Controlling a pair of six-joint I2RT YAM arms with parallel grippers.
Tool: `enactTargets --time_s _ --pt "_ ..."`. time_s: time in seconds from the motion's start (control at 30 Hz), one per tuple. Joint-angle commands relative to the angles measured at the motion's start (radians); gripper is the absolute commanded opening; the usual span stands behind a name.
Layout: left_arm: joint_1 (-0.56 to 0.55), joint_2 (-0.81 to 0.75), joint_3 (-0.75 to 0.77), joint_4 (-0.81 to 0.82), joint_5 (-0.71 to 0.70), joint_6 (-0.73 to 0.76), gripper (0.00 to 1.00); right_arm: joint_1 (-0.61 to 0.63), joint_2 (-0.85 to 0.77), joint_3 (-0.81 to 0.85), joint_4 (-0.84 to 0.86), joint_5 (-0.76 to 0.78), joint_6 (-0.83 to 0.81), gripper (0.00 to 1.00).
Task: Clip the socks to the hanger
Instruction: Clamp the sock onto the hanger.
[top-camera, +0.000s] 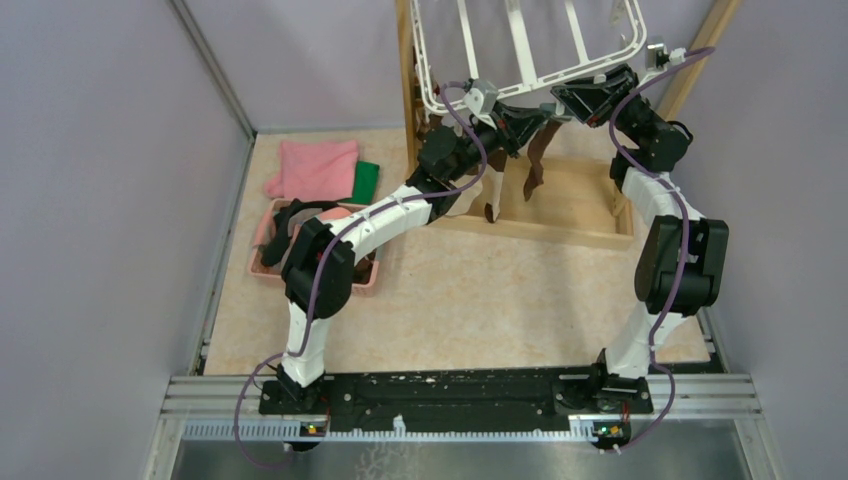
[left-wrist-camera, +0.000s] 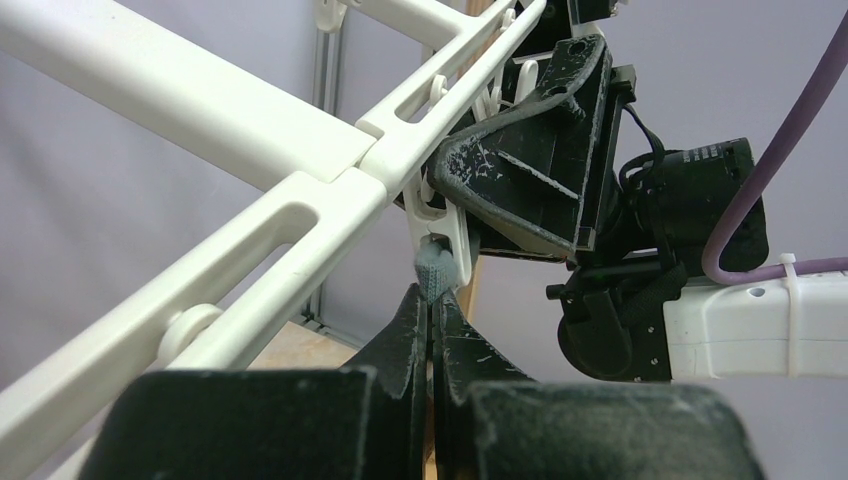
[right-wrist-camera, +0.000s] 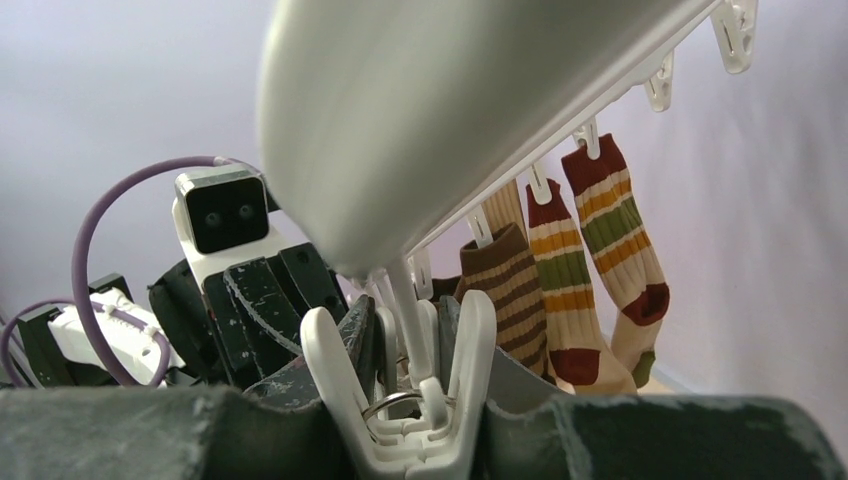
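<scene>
The step in hand looks to be feeding a sock into one clip of the hanger (top-camera: 519, 40), which sits high between the posts of the wooden frame (top-camera: 560, 225) at the far side of the tabletop (top-camera: 480, 300); the right gripper (right-wrist-camera: 420, 440) has its jaws closed on the clip (right-wrist-camera: 325, 370), squeezing its handles; the left gripper (left-wrist-camera: 432, 300) has its jaws pinched shut on the grey sock edge (left-wrist-camera: 435, 270), holding it right at the clip's mouth; to do this well, I judge the fabric should go deep into that mouth before the right jaws ease off, and the left pinch should hold until the clip bites, or the sock may slip and drop; whether the edge is already inside cannot be told. Several striped socks (right-wrist-camera: 565, 280) hang from neighbouring clips on the same rail, close enough to brush; the two grippers crowd each other beneath it, with the right arm's purple cable (left-wrist-camera: 790, 130) looping near; well apart to the left, a pink tray (top-camera: 258, 250) holds more socks (top-camera: 285, 225), with a folded pink cloth (top-camera: 315, 168) and a green cloth (top-camera: 366, 182) beyond.
</scene>
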Motion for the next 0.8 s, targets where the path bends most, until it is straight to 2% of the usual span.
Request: enactTargets --time_s 0.0,0.33,0.53,0.57,0.77 --pt "-0.004 -0.044 0.025 0.074 0.022 -0.02 0.0 0.007 0.008 0.037 0.226 -0.014 0.002 0.25" --pt "-0.004 -0.041 0.034 0.069 0.035 -0.039 0.0 0.007 0.0 0.034 0.226 -0.011 0.0 0.43" --pt "-0.004 -0.041 0.034 0.067 0.034 -0.049 0.0 0.003 -0.01 0.02 0.224 -0.005 -0.007 0.59" --pt "-0.004 -0.043 0.033 0.065 0.032 -0.051 0.02 0.001 -0.012 0.015 0.225 -0.003 -0.01 0.62" --pt "-0.004 -0.056 0.018 0.064 0.034 -0.055 0.29 -0.014 -0.03 -0.007 0.225 0.006 -0.016 0.7"
